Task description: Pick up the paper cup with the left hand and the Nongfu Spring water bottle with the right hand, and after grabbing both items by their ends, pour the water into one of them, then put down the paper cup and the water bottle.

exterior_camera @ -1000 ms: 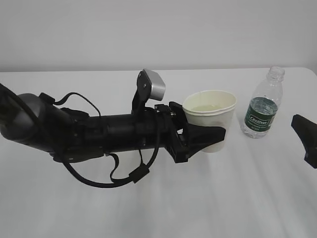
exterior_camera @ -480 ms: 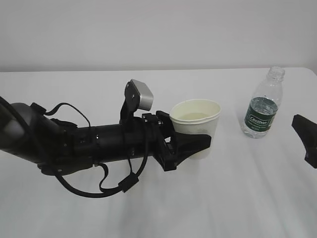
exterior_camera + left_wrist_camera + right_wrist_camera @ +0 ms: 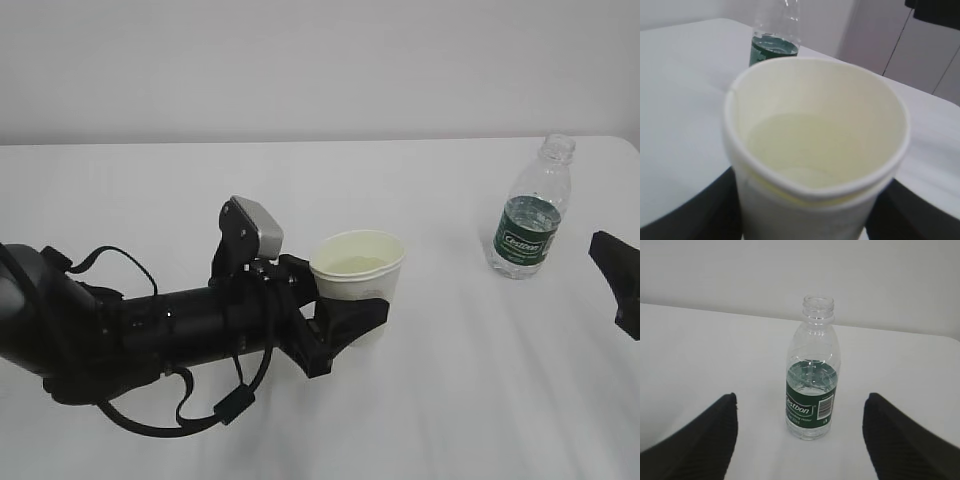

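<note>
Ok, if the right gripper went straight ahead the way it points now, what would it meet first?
Most likely the C'estbon water bottle: in the right wrist view it stands upright, centred between the open fingers and ahead of them, nothing in between. The right gripper holds nothing. How far off it stands is unclear.

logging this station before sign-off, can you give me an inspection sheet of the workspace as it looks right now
surface: white table, no spill visible
paper cup: upright in the left hand, fingers on either side of its lower wall; water inside, well below the rim; whether it touches the table cannot be told
C'estbon water bottle: standing upright on the table, uncapped, apart from both hands, some water left at label height
clutter: nothing seen
hands: left hand closed on the cup; right hand open, fingers spread, facing the bottle, not touching it
cables: black cables loop under and over the left arm, clear of the cup
surroundings: plain pale wall behind the table
</note>
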